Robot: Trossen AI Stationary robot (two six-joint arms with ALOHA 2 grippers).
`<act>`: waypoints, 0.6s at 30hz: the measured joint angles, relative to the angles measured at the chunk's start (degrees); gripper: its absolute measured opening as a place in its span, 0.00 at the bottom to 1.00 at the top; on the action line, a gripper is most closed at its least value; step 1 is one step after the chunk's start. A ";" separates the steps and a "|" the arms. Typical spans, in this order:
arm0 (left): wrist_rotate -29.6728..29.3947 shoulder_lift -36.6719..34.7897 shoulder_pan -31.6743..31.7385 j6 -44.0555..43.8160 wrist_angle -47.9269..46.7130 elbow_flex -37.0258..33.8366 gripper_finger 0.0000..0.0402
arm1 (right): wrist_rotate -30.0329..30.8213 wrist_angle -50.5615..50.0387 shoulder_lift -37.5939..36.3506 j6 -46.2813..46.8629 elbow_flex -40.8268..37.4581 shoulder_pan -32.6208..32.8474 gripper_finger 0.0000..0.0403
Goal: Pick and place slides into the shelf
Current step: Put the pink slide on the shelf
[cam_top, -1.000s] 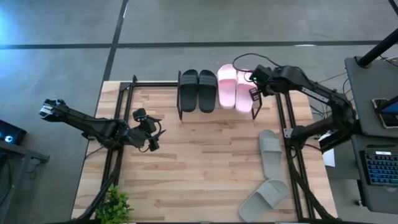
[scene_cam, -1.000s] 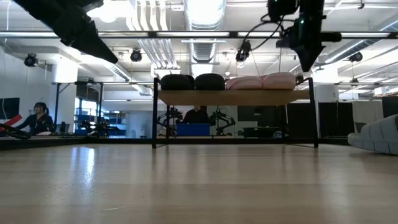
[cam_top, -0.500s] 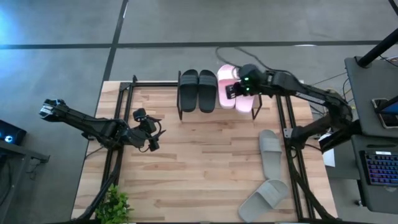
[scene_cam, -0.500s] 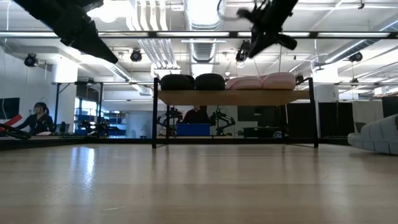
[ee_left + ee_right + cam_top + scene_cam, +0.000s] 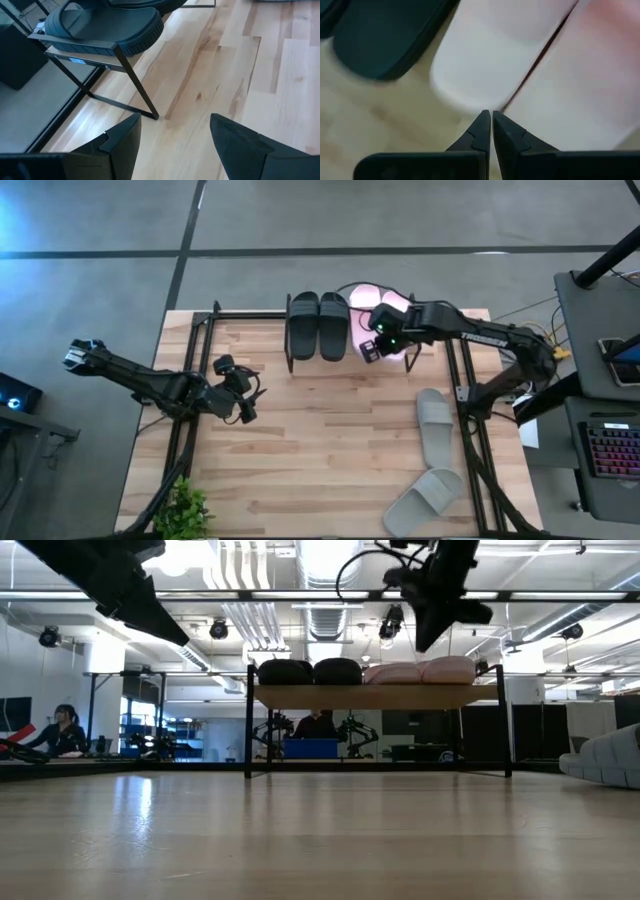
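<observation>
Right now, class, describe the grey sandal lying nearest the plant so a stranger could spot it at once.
Start at the wooden table and go to its near right corner, well away from the shelf that holds the black and pink pairs. Two grey sandals lie loose on the boards there. Yours is the nearer grey sandal, lying slanted by the table's near edge, while its partner sits straighter, closer to the shelf.

We see two matte black jointed arms; the right arm [image 5: 480, 338] bears white lettering and a green light, with dark pointed fingers [image 5: 481, 131].
</observation>
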 joint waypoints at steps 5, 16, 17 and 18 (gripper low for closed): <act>-0.02 0.02 0.00 0.04 0.00 -0.27 0.56 | -4.59 -4.64 -1.35 3.16 0.51 2.23 0.03; -0.04 0.02 0.00 0.09 0.00 -0.33 0.56 | -5.14 -7.34 -1.62 9.10 -1.57 4.89 0.03; -0.04 0.02 0.00 0.11 -0.02 -0.33 0.56 | -5.06 -7.32 -1.62 9.11 -1.99 4.87 0.03; -0.04 0.02 0.00 0.10 -0.02 -0.33 0.56 | -4.83 -7.38 -1.62 9.33 -2.44 4.85 0.03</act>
